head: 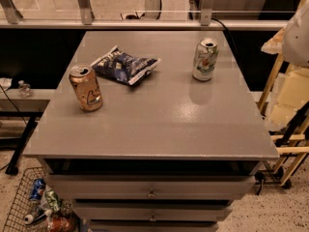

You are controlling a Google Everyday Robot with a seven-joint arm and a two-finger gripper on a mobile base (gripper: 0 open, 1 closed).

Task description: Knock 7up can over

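Standing upright toward the table's (159, 129) far-right corner, the 7up can (205, 59) has its long axis vertical: white-silver w/ green marks, a red spot, silver top. My gripper's partly in shot, but its state & bearing to the can I can't tell. Tan can (86, 88) & chip bag (125, 65) sit well left.

The gripper is partly in view. A white rounded shape (299, 30) is cut off at the right edge. The wire basket (18, 195) of cans (36, 190) runs off the bottom-left corner.
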